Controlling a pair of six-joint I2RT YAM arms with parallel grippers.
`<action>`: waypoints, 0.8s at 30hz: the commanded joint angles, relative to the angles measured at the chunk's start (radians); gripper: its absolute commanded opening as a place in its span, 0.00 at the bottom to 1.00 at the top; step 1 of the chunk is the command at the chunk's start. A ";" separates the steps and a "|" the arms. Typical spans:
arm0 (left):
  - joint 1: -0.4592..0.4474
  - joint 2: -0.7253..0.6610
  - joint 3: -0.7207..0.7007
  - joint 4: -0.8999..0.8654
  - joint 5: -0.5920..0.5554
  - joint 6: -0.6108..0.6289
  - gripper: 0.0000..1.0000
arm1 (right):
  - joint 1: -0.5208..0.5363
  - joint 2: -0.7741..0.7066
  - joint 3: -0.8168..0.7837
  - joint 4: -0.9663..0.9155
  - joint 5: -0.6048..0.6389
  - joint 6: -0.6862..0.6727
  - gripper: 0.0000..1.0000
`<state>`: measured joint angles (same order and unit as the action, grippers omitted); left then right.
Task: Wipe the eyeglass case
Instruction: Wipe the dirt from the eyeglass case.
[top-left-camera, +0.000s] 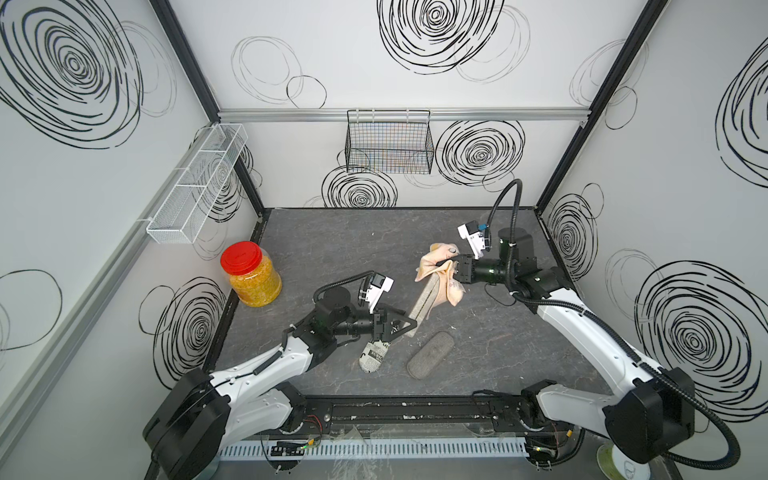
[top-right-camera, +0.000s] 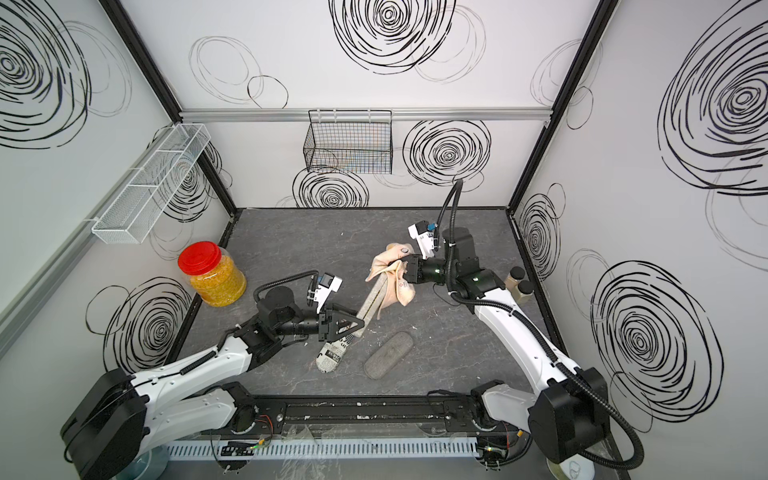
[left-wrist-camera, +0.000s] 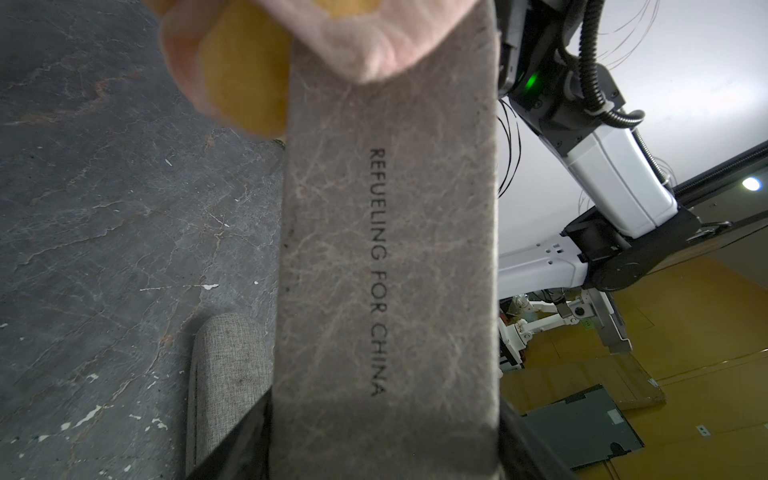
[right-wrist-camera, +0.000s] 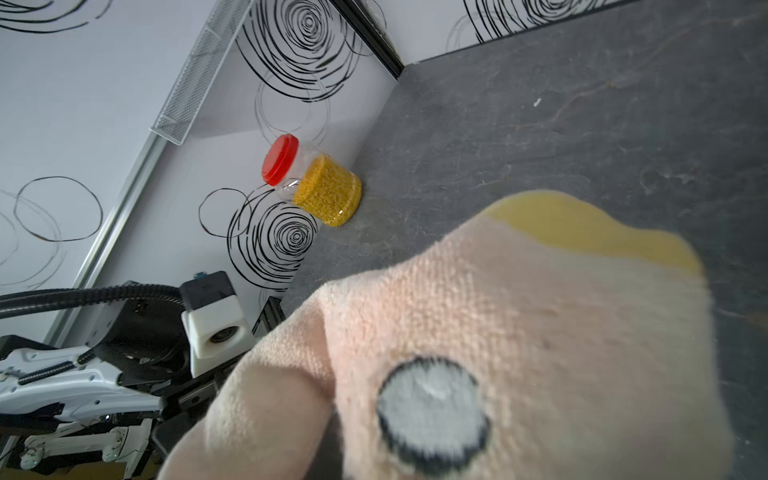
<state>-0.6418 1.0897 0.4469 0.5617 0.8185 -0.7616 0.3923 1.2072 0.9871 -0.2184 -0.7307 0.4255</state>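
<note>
- While the left end effector (top-left-camera: 409, 326) is clamped on the near end of the eyeglass case (top-left-camera: 422, 307), the case slants away from the robot and appears to be held clear of the tabletop (top-left-camera: 332, 249).
- Right end effector (top-left-camera: 453, 270): closed on a bunched peach cloth (top-left-camera: 432, 262) with yellow patches, which drapes over the far end of the case. In the left wrist view, the cloth (left-wrist-camera: 365, 45) covers only that end.
- Risk 1 – the case is gripped at one end only. A firm wiping stroke along its length would probably lever it downward or twist it out of the jaws.
- Risk 2 – the cloth is held by a pinch on a fold. It could snag on the case's edge and pull free, or slide over the surface without pressing on it.
- Risk 3 – a dropped case could land on the two others lying below, a newsprint-patterned case (top-left-camera: 374, 357) and a grey fabric case (top-left-camera: 430, 355).
- Writing: the left wrist view shows "REFUELING FOR CHINA" printed lengthwise on the eyeglass case (left-wrist-camera: 386, 270). The newsprint lettering is too small to read. In the right wrist view, the cloth (right-wrist-camera: 519, 316) carries a round grey motif with a dark ring and no text.
- A red-lidded jar (top-left-camera: 253, 278) of yellow grains stands well apart and shows no legible label.
</note>
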 joint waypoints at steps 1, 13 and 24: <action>-0.004 -0.041 0.005 0.076 -0.003 0.030 0.65 | 0.006 -0.065 0.011 0.056 -0.050 -0.011 0.02; -0.006 -0.031 0.008 0.080 -0.004 0.033 0.65 | 0.015 -0.117 -0.053 0.243 -0.167 0.113 0.04; -0.005 -0.026 0.012 0.069 -0.008 0.039 0.65 | 0.021 -0.038 0.001 0.038 -0.020 -0.008 0.02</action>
<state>-0.6434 1.0718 0.4469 0.5213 0.8085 -0.7509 0.4084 1.2217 0.9802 -0.1925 -0.7315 0.4435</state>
